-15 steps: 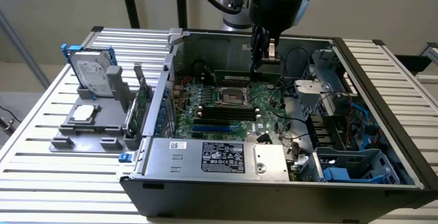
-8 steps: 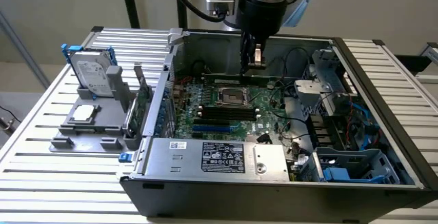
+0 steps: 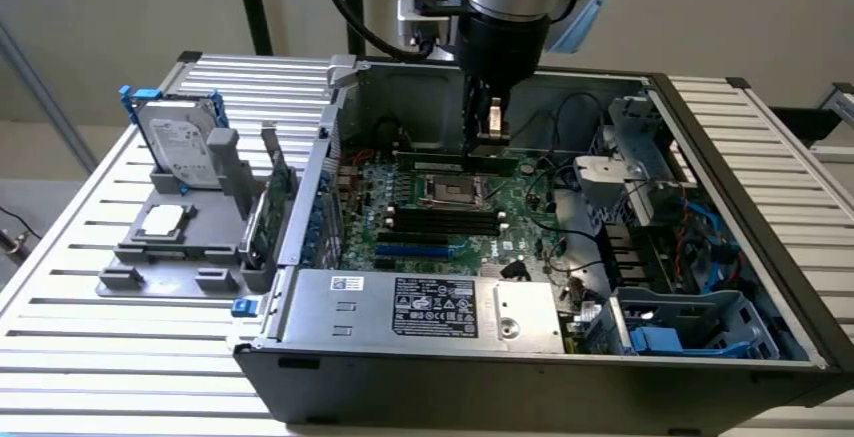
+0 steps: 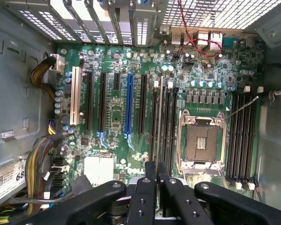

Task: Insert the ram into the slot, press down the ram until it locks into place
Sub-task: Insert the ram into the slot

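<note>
One robot arm's gripper (image 3: 490,137) reaches into an open computer case (image 3: 534,397) and grips the ram (image 3: 447,162), its fingers (image 4: 143,201) clenched on the stick's upper edge. In the exterior view the ram lies level and lengthwise across the motherboard (image 3: 367,247), at 12 o'clock from the silver processor socket (image 3: 445,193). The black slot (image 3: 441,219) group lies at 6 o'clock from that socket, and the blue socket (image 3: 407,252) sits farther toward 6 o'clock. From the wrist view the gripper (image 4: 157,176) holds the ram (image 4: 159,122) edge-on. The stick runs parallel with the black slot (image 4: 171,126) rows between the processor socket (image 4: 201,140) and the blue socket (image 4: 129,103). Which slot it lines up with, and whether it touches one, cannot be told. A labelled power supply (image 3: 427,307) fills the case at 6 o'clock. A hard drive (image 3: 180,147) stands on the slatted table (image 3: 67,287) at 9 o'clock from the case.
</note>
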You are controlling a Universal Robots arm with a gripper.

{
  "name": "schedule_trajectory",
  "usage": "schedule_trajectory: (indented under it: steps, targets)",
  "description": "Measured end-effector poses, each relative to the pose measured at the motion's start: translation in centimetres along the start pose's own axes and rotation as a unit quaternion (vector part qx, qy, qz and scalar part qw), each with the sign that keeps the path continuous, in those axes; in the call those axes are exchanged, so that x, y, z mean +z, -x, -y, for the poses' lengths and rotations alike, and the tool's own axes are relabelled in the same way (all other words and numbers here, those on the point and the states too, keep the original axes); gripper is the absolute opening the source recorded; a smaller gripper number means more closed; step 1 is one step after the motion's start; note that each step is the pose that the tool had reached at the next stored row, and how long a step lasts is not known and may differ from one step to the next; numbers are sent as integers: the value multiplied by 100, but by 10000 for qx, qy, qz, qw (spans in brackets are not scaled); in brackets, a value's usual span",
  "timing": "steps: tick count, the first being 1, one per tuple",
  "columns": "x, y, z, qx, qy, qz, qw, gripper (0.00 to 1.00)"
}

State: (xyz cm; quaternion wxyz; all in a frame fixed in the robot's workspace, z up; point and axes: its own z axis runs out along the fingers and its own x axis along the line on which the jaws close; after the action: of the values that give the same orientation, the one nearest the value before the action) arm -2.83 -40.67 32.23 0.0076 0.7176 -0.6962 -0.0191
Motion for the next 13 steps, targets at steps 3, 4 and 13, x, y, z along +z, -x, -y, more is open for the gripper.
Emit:
schedule_trajectory:
  steps: [3,4,13]
  targets:
    - [56,8,2,-2,0,0,10000,13]
    - [73,9,4,-3,0,-1,10000,13]
    - [237,7,21,-21,0,0,10000,13]
